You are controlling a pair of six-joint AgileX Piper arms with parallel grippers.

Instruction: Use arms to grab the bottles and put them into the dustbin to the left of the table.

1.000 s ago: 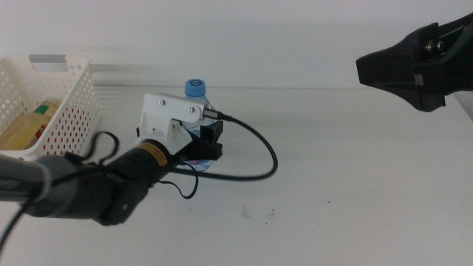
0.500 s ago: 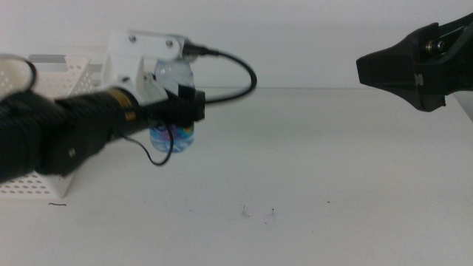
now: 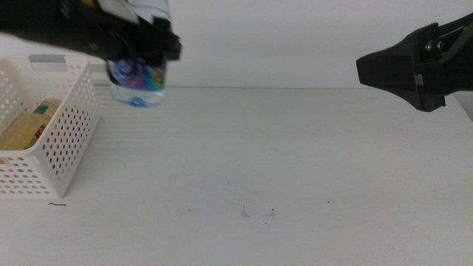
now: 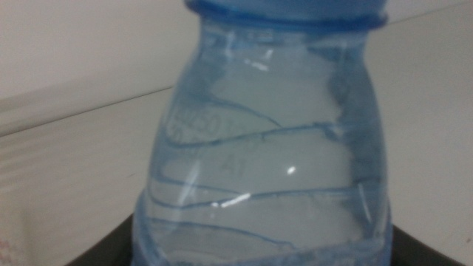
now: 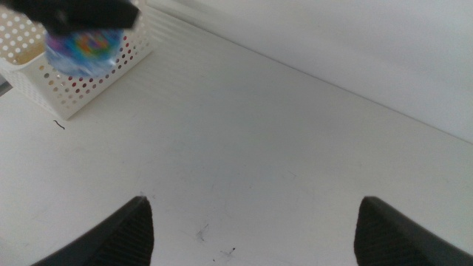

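Observation:
My left gripper [image 3: 148,46] is shut on the small clear water bottle [image 3: 137,81] and holds it high in the air, just right of the white dustbin [image 3: 70,140]. The bottle fills the left wrist view [image 4: 266,170], its blue cap at the frame's edge. The dustbin holds the yellow-drink bottle [image 3: 26,127] with its green label. The red can is hidden. My right gripper [image 5: 255,222] is open and empty, held high over the table's right side; it shows dark in the middle view [image 3: 414,66]. The right wrist view also shows the bottle [image 5: 81,48] above the dustbin [image 5: 96,74].
The white table [image 3: 281,162] carries a few tiny dark specks [image 3: 259,213] near the front middle. The dustbin stands at the table's left edge.
My left arm has lifted the water bottle off the table and carried it up and to the left, toward the dustbin. The right arm has not moved.

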